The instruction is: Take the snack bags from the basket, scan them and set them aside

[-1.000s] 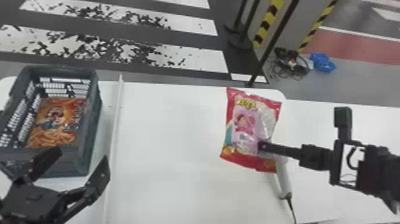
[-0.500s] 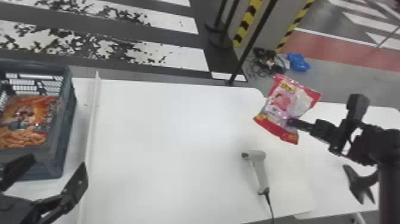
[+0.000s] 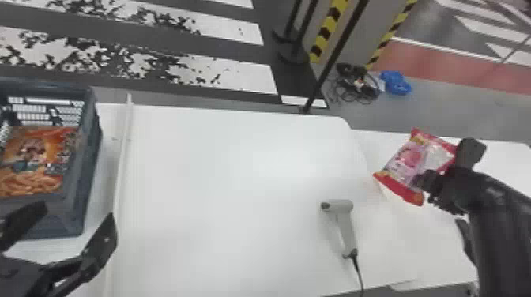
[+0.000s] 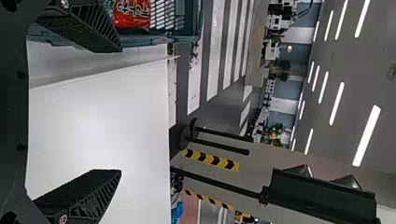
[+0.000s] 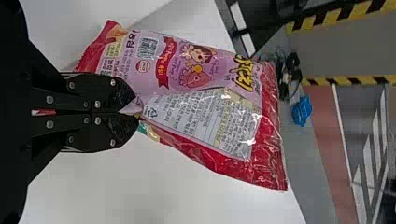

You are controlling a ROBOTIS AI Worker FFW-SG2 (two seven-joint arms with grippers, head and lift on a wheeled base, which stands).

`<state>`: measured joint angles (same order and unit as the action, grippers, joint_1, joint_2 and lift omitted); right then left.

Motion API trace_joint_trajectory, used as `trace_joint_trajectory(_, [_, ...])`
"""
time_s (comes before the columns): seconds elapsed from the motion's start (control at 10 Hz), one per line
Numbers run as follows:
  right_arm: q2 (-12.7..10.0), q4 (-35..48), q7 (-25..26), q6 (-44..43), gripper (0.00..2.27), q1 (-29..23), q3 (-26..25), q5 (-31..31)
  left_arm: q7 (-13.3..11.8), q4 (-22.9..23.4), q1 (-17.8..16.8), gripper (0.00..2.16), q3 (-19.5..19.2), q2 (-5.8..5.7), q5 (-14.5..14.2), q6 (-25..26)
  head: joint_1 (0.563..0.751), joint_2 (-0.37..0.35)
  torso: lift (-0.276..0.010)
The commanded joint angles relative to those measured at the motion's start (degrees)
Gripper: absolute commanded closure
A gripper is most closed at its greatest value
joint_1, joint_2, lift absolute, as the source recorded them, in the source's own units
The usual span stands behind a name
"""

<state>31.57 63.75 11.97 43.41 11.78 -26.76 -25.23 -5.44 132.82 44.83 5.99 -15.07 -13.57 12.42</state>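
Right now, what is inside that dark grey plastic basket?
The basket holds an orange, printed plastic snack bag; whatever lies beneath that bag is covered from view.

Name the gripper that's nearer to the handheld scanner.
Right. The right gripper, holding the red-and-pink snack bag, is just beyond the scanner and to its right; the left gripper is far to its left, near the basket.
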Motion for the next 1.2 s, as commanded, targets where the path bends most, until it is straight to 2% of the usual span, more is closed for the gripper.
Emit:
trace_joint_trajectory(0.0, [0.07,-6.89,5.17,-3.37,1.65,3.07,1.27,-0.79,-0.01,0.25,0.08,0.07,-0.01,-0.05,0.04,-0.16,0.695,-0.35,-0.075])
trace_joint_trajectory(0.1, [0.07,-9.52,8.07,-4.95,1.65,3.77,1.27,-0.96,-0.01,0.42,0.08,0.07,0.07,-0.05,0.04,-0.33,0.695,-0.35,-0.075])
trace_joint_trajectory(0.2, [0.33,-11.37,8.15,-4.6,1.53,4.48,1.54,-0.88,-0.01,0.42,-0.01,0.07,0.07,-0.05,0.04,-0.33,0.695,-0.35,-0.075])
trace_joint_trajectory(0.3, [0.24,-11.28,8.68,-3.72,0.61,3.77,2.15,-0.88,-0.01,0.51,-0.01,0.07,0.07,-0.05,0.04,-0.33,0.695,-0.35,-0.075])
trace_joint_trajectory(0.4, [0.24,-9.44,9.21,-1.96,0.0,2.19,2.06,-1.4,-0.01,0.69,-0.1,0.07,0.16,-0.05,0.04,-0.33,0.695,-0.35,-0.075])
trace_joint_trajectory(0.5, [-0.2,-5.48,10.7,-0.55,0.0,-0.62,2.15,-1.76,-0.01,1.12,-0.1,0.07,0.16,-0.05,0.04,-0.33,0.695,-0.35,-0.075])
trace_joint_trajectory(0.6, [-1.95,2.61,10.7,-2.14,0.0,-6.16,2.15,-1.84,-0.01,1.39,-0.1,0.07,0.25,0.04,0.04,-0.51,0.695,-0.35,-0.075])
trace_joint_trajectory(0.7, [-4.68,11.13,10.79,-1.61,0.02,-10.38,1.27,-1.76,-0.01,1.48,-0.1,0.07,0.43,0.04,0.04,-0.51,0.695,-0.35,-0.075])
trace_joint_trajectory(0.8, [-6.44,18.25,10.88,-0.38,0.04,-13.81,0.39,-2.9,-0.01,1.48,-0.1,0.07,0.6,0.13,0.21,-0.51,0.695,-0.35,-0.075])
trace_joint_trajectory(0.9, [-8.02,27.74,8.86,-1.78,0.06,-19.52,0.22,-5.71,0.08,1.48,-0.1,0.07,1.04,0.21,0.57,-0.51,0.695,-0.35,-0.075])
trace_joint_trajectory(1.0, [-11.18,37.15,4.81,-2.31,0.07,-24.7,-0.4,-7.2,0.26,1.48,-0.1,0.07,1.22,0.21,0.74,-0.51,0.695,-0.35,-0.075])
trace_joint_trajectory(1.1, [-13.73,44.44,3.23,-2.49,0.08,-28.48,0.75,-8.0,0.52,1.48,-0.27,0.07,1.13,0.3,0.83,-0.51,0.695,-0.35,-0.075])
